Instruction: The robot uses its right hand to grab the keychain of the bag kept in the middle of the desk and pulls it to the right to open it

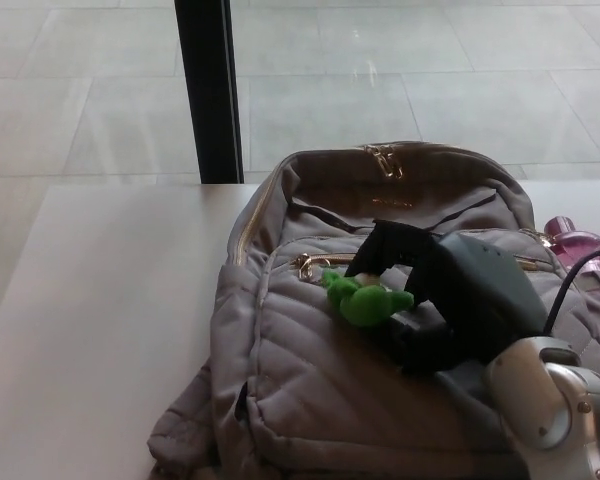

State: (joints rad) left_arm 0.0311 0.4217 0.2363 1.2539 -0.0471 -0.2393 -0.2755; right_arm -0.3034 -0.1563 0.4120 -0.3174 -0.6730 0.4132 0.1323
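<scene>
Single head view, no second camera, so no overlap between views. Camera sits high on the robot's head, looks forward and down across the desk (pixel 110 300). Close range: the bag (pixel 380 330) fills the lower right half of the frame, and its bottom edge is cut off by the picture's lower border. Right hand (pixel 440 300) comes in from the lower right corner, very near the lens, with the wrist cropped. Desk's far edge crosses mid-frame; beyond it lie the tiled floor (pixel 430 80) and a dark vertical post (pixel 210 90), seen through the upper part. Left side of desk is only partly visible.
</scene>
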